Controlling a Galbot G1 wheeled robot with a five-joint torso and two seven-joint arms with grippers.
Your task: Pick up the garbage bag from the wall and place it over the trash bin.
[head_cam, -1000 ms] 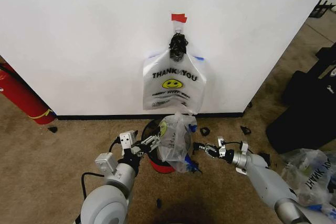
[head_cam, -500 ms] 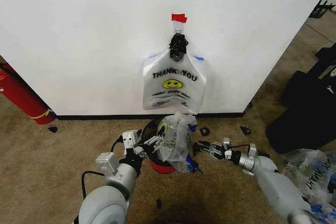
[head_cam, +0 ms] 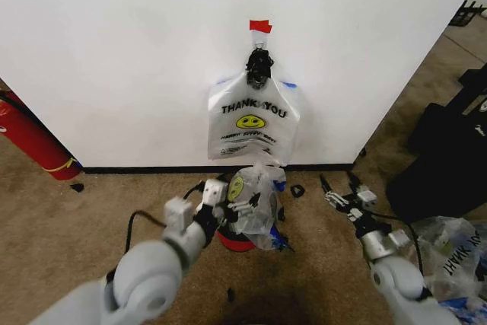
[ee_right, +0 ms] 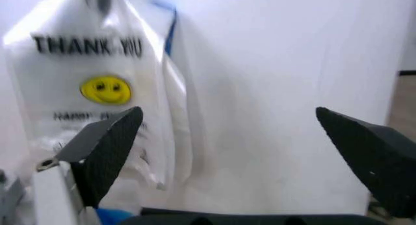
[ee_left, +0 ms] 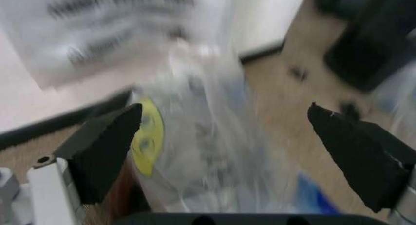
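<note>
Nearest the robot, the left gripper [head_cam: 242,202] sits at the trash bin [head_cam: 228,237], jaws spread wide and holding nothing; in the left wrist view a crumpled plastic bag [ee_left: 201,137] lies between them, and whether either finger touches the film cannot be told (that view is blurred). This bag [head_cam: 255,207] already drapes over the bin, a yellow printed patch showing on its side. The right gripper [head_cam: 340,195] hangs in open air to the right of the bin, jaws also wide apart and empty, facing the wall [head_cam: 114,58].

Farther back, another garbage bag [head_cam: 253,123] hangs on the wall from a dark hook [head_cam: 259,62] under the red tape [head_cam: 259,26]. Judged from the bag on the bin, the pick-up is already done; spreading it over the rim remains.

Legible print: "THANK YOU" above a yellow smiley; the smaller lines beneath are unreadable.
</note>
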